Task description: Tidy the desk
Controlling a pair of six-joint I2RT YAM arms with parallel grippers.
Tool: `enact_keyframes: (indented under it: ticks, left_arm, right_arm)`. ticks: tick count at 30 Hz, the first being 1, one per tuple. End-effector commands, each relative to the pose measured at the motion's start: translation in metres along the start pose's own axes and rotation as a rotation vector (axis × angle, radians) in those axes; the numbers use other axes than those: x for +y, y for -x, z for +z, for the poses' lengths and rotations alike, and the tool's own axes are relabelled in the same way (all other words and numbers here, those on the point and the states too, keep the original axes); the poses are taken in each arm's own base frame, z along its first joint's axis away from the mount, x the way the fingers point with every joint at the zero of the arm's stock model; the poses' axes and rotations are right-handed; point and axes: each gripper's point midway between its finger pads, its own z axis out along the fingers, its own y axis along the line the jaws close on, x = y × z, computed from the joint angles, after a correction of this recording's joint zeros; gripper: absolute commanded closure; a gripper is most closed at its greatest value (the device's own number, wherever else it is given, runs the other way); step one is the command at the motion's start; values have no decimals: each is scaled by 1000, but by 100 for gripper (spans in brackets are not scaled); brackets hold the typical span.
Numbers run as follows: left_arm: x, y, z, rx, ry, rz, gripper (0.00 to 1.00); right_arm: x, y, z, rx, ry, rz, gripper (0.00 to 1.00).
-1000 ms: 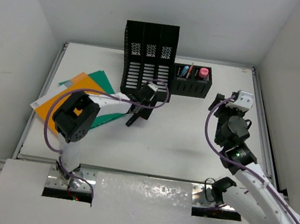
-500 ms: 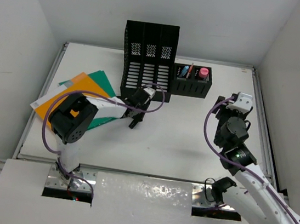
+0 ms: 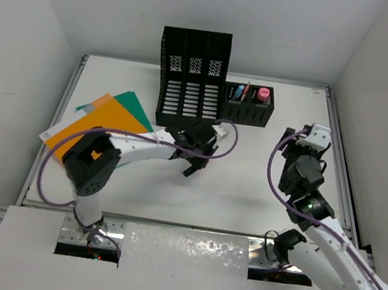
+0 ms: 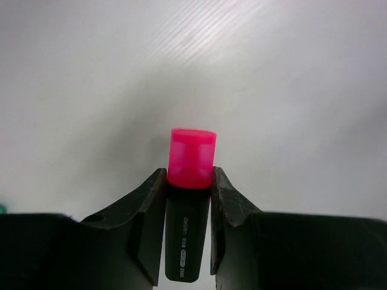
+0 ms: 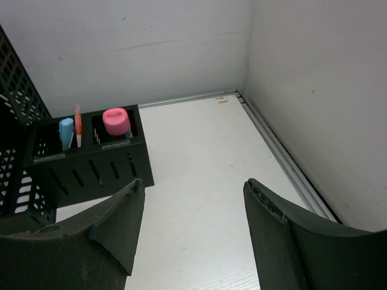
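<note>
"In the middle of the bench (image 3: 246,184), just near of the black file holder (image 3: 193,73), what has the left claw (image 4: 189,181) got?"

"A highlighter (image 4: 191,158) with a pink cap, pinched between both fingers. It is lifted clear of the bench."

"And the right claw (image 5: 193,187)?"

"Spread wide, holding nothing, over the right side near the pen tray (image 5: 91,160). The white bench spans everything under both arms, with folders (image 3: 100,122) on its left."
</note>
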Motion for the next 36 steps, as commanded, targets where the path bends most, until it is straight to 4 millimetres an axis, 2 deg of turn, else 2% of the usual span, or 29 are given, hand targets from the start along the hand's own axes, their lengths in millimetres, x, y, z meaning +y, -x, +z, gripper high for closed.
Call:
enact_keyframes:
  ticks: [1, 2, 3, 4, 5, 8, 9, 12, 14, 15, 17, 20, 25, 29, 32, 33, 35, 36]
  left_arm:
    - [-48, 102, -104, -338, -196, 74, 100]
    - [-45, 119, -119, -406, -180, 64, 100]
    - [-45, 147, -145, -525, -180, 52, 100]
    - [-41, 162, -156, -590, -153, 38, 100]
    - [-30, 176, -165, -654, -95, 11, 100]
    - [-25, 212, -180, -801, -54, 33, 100]
    - [-23, 221, -173, -816, -23, 63, 100]
    - [-24, 248, -170, -878, 2, 76, 100]
    - [-24, 259, -172, -938, 7, 65, 100]
    - [-26, 273, -182, -1017, 4, 59, 100]
    - [-27, 286, -187, -1082, 2, 57, 100]
    - [-20, 310, -185, -1167, 10, 33, 100]
    - [4, 327, -171, -1235, -103, -85, 100]
    - [11, 330, -151, -1277, -115, -71, 100]
    - [19, 328, -126, -1298, -96, -84, 100]
    - [23, 328, -122, -1301, -104, -110, 100]
    - [24, 332, -119, -1317, -119, -129, 100]
    - [25, 334, -111, -1316, -130, -138, 100]
  right_arm:
    - [-7, 2, -1, -11, -37, 18, 35]
    - [-7, 3, -1, -15, -38, 23, 35]
    - [-5, 2, 0, -13, -33, 22, 35]
    - [-5, 3, 0, -16, -31, 27, 35]
    - [-2, 2, 1, -14, -21, 26, 35]
    - [2, 4, 2, -14, -11, 34, 36]
    - [4, 4, 3, -12, -2, 35, 36]
    - [8, 7, 4, -6, 15, 33, 36]
    - [8, 11, 5, -2, 11, 27, 36]
    - [8, 11, 5, -1, 12, 28, 36]
    - [8, 14, 4, 3, 19, 31, 36]
    - [8, 14, 2, 18, 22, 32, 36]
    - [7, 7, -2, 53, 33, 17, 36]
    - [4, 2, -5, 65, 33, 12, 36]
    - [5, -4, -6, 86, 37, 13, 36]
    - [5, -11, -7, 108, 36, 8, 36]
    - [6, -14, -8, 114, 43, 15, 36]
    - [6, -16, -9, 119, 51, 14, 36]
